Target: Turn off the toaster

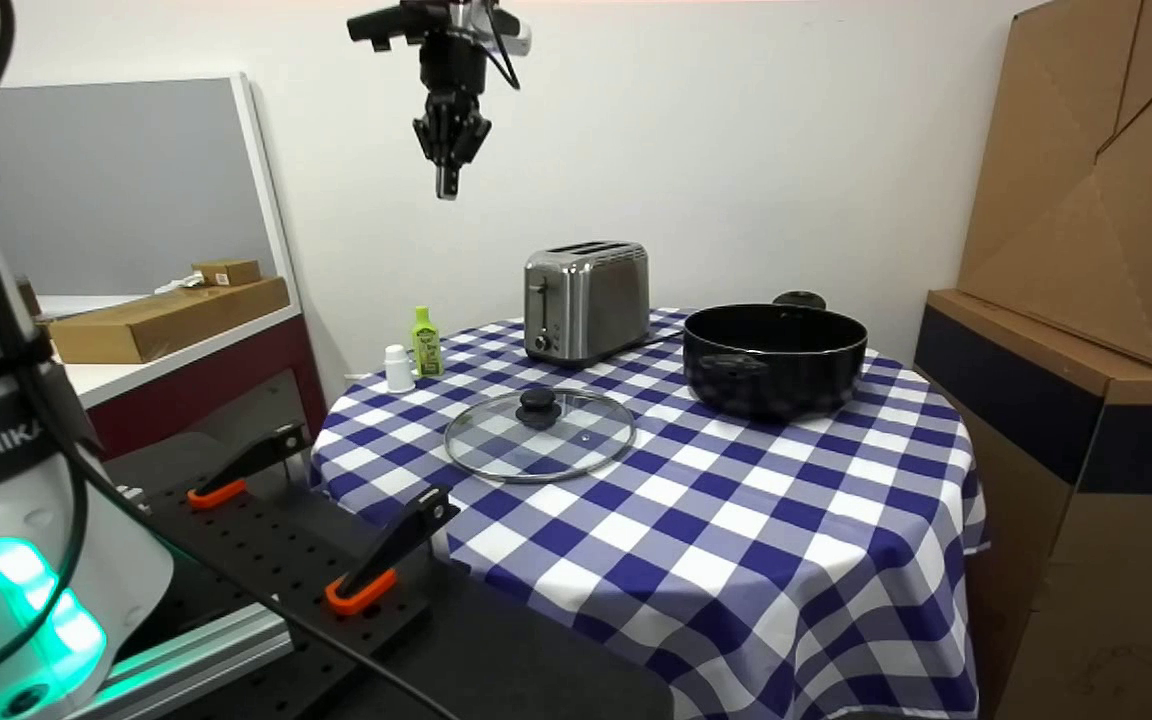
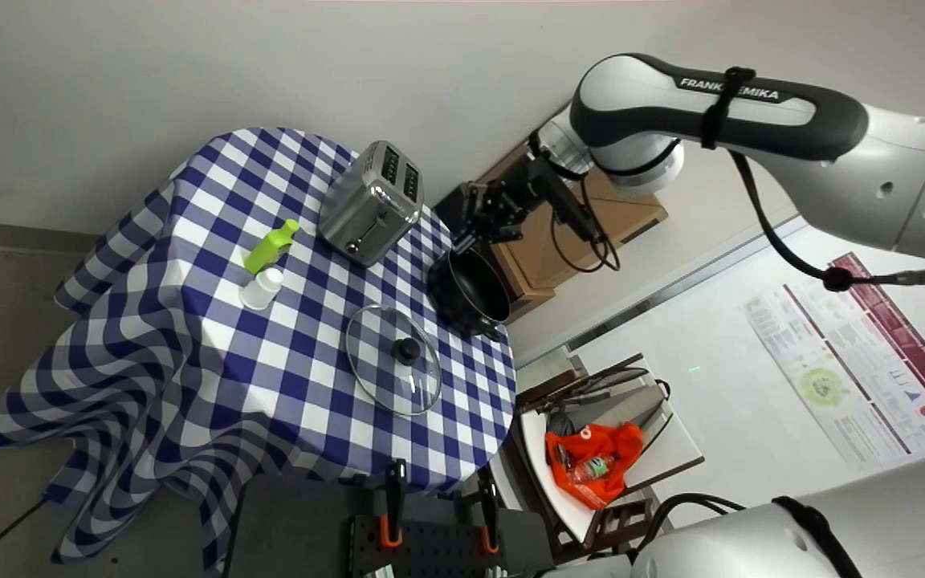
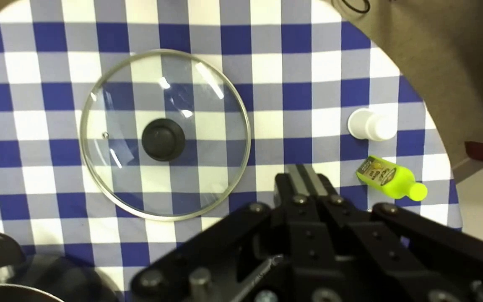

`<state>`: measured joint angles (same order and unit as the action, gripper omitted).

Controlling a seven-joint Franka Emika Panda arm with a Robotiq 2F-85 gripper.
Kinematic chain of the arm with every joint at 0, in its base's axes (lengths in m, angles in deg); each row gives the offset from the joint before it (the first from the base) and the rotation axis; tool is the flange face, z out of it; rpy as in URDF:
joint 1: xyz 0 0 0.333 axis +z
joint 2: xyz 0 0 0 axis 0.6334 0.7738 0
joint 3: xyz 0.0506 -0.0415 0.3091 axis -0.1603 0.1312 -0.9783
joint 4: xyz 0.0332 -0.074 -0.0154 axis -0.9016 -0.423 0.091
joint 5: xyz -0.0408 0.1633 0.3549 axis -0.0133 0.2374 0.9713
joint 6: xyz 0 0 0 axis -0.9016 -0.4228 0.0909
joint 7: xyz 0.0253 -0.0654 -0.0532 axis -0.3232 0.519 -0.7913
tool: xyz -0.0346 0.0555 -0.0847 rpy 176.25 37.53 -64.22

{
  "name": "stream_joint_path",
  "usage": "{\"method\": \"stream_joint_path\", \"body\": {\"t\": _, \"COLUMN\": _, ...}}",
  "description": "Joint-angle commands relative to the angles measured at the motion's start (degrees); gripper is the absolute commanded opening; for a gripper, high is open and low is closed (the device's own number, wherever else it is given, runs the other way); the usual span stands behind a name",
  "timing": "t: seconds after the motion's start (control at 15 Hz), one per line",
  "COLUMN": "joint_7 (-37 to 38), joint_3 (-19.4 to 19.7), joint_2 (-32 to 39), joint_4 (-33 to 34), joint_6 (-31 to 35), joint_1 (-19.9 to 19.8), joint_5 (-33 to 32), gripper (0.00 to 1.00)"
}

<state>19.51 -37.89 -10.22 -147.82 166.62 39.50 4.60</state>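
toaster [image 1: 611, 305] | boxy two-slot, shiny silver | upright, lever [image 1: 539, 287] high | on checked tablecloth [image 1: 636, 520]

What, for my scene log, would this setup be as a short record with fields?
toaster: upright on the checkered tablecloth
toaster power: cannot tell
end effector: shut, holding nothing, above the tablecloth
black pot: on the tablecloth, uncovered
glass lid: lying on the tablecloth, off the black pot
green bottle: upright, beside the white container
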Motion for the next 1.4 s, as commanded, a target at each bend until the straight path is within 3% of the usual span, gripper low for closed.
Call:
{"method": "stream_joint_path", "body": {"t": 0.0, "joint_7": -1.9, "joint_3": 4.1, "joint_2": -10.2, "joint_4": -5.4, "joint_6": -9.1, "joint_1": 0.9, "joint_5": 1.2, "gripper": 0.0}}
{"method": "stream_joint_path", "body": {"t": 0.07, "joint_7": -1.6, "joint_3": 4.7, "joint_2": -12.0, "joint_4": -5.9, "joint_6": -12.4, "joint_1": 0.8, "joint_5": -0.5, "gripper": 0.0}}
{"method": "stream_joint_path", "body": {"t": 0.13, "joint_7": -0.6, "joint_3": 5.1, "joint_2": -13.6, "joint_4": -6.5, "joint_6": -14.7, "joint_1": 0.6, "joint_5": -2.5, "gripper": 0.26}}
{"method": "stream_joint_path", "body": {"t": 0.2, "joint_7": -0.8, "joint_3": 5.4, "joint_2": -14.9, "joint_4": -6.9, "joint_6": -17.0, "joint_1": 0.5, "joint_5": -4.2, "gripper": 0.27}}
{"method": "stream_joint_path", "body": {"t": 0.33, "joint_7": -0.8, "joint_3": 5.7, "joint_2": -17.0, "joint_4": -7.8, "joint_6": -18.9, "joint_1": 0.5, "joint_5": -7.3, "gripper": 0.4}}
{"method": "stream_joint_path", "body": {"t": 0.73, "joint_7": 0.8, "joint_3": 4.7, "joint_2": -22.4, "joint_4": -11.1, "joint_6": -14.0, "joint_1": 0.8, "joint_5": -14.1, "gripper": 0.83}}
{"method": "stream_joint_path", "body": {"t": 0.87, "joint_7": -0.8, "joint_3": 5.5, "joint_2": -24.3, "joint_4": -12.1, "joint_6": -10.0, "joint_1": 1.2, "joint_5": -12.0, "gripper": 0.98}}
{"method": "stream_joint_path", "body": {"t": 1.13, "joint_7": -3.8, "joint_3": 6.5, "joint_2": -27.0, "joint_4": -13.7, "joint_6": -3.2, "joint_1": 2.4, "joint_5": -7.7, "gripper": 1.0}}
{"method": "stream_joint_path", "body": {"t": 1.33, "joint_7": -4.1, "joint_3": 7.6, "joint_2": -28.2, "joint_4": -14.3, "joint_6": -1.0, "joint_1": 3.5, "joint_5": 0.2, "gripper": 1.0}}
